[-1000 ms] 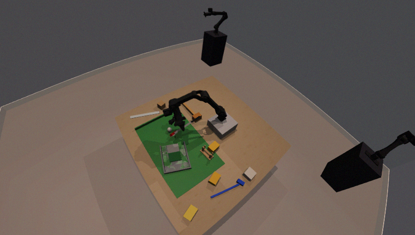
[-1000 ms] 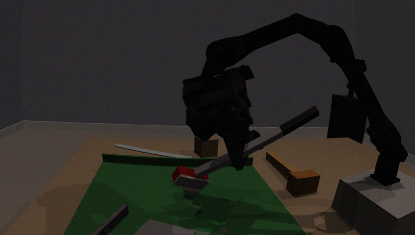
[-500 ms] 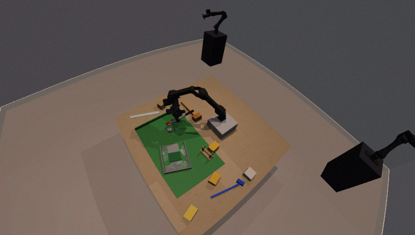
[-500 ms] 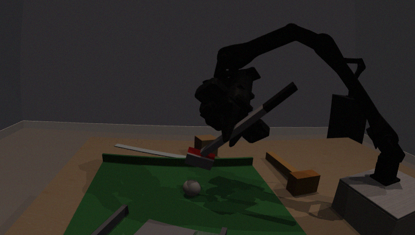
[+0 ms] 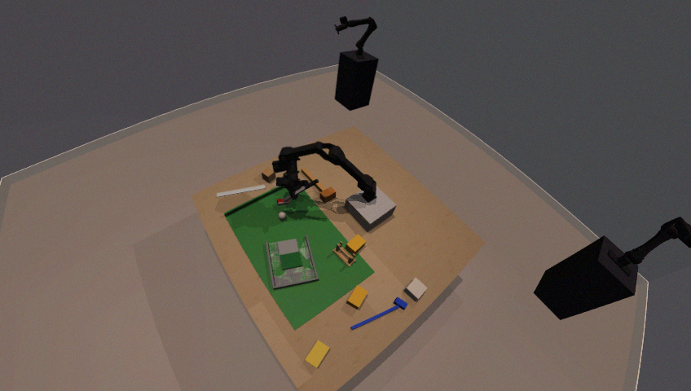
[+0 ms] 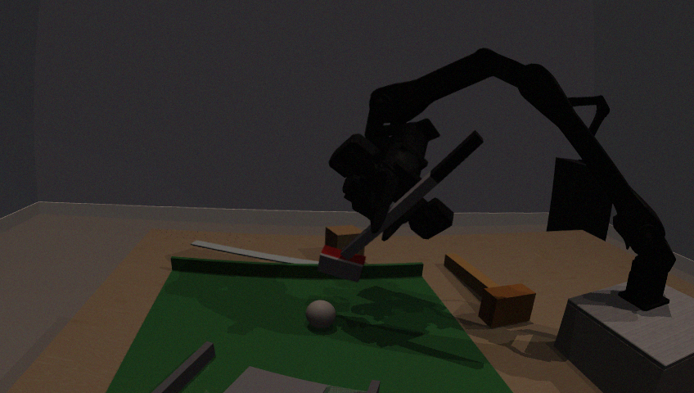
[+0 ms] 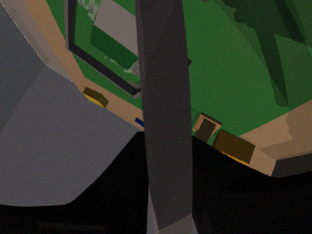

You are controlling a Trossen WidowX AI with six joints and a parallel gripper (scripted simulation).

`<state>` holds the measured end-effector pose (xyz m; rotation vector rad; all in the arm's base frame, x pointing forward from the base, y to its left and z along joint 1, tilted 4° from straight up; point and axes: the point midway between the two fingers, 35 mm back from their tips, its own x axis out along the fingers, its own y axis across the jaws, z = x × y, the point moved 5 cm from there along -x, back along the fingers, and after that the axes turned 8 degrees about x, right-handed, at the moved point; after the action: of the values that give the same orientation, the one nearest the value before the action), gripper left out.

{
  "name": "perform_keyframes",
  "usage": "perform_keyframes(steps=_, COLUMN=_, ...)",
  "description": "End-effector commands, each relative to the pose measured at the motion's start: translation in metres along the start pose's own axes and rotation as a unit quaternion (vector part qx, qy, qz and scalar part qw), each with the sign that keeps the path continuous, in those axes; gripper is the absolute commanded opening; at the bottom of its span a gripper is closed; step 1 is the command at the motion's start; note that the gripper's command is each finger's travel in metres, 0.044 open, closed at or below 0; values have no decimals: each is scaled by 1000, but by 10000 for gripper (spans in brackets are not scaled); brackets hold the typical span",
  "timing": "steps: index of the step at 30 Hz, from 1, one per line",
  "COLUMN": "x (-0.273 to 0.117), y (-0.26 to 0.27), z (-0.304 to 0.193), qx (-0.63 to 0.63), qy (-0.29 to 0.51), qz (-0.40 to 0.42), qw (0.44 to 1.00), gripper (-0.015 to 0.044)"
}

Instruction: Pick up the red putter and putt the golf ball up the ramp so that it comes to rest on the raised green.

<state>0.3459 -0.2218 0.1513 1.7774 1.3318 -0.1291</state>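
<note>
My gripper (image 5: 293, 195) (image 6: 382, 234) is shut on the shaft of the red putter (image 5: 280, 201) (image 6: 331, 251). The putter's grey shaft (image 7: 166, 73) runs down the middle of the wrist view. The putter is tilted, its dark grip end up to the right and its red head low, raised above the green mat (image 5: 252, 232) (image 6: 195, 331). The pale golf ball (image 5: 282, 215) (image 6: 321, 313) rests on the mat, between the head and the grey ramp (image 5: 288, 246) (image 6: 277, 381) (image 7: 117, 21). Head and ball are apart. The raised green (image 5: 292, 261) (image 7: 112, 49) is empty, with grey walls around it.
A low green rail (image 5: 254, 200) (image 6: 292, 270) edges the mat behind the head, with a white strip (image 5: 240, 191) beyond. An orange mallet (image 5: 327, 195) (image 6: 508, 304) lies near the base. A wooden rack (image 5: 345, 256), several yellow blocks and a blue club (image 5: 376, 317) lie farther off.
</note>
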Motion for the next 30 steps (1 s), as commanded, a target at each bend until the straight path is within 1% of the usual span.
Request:
perform_keyframes(steps=1, x=4, y=-9, z=15, qx=19, qy=8, qz=2, qw=1000, gripper=0)
perform_keyframes(steps=4, x=8, y=-16, z=25, qx=29, qy=12, qz=1, qw=1000, gripper=0)
perform_keyframes(steps=30, x=18, y=-33, z=50, qx=30, qy=12, qz=1, qw=999, gripper=0)
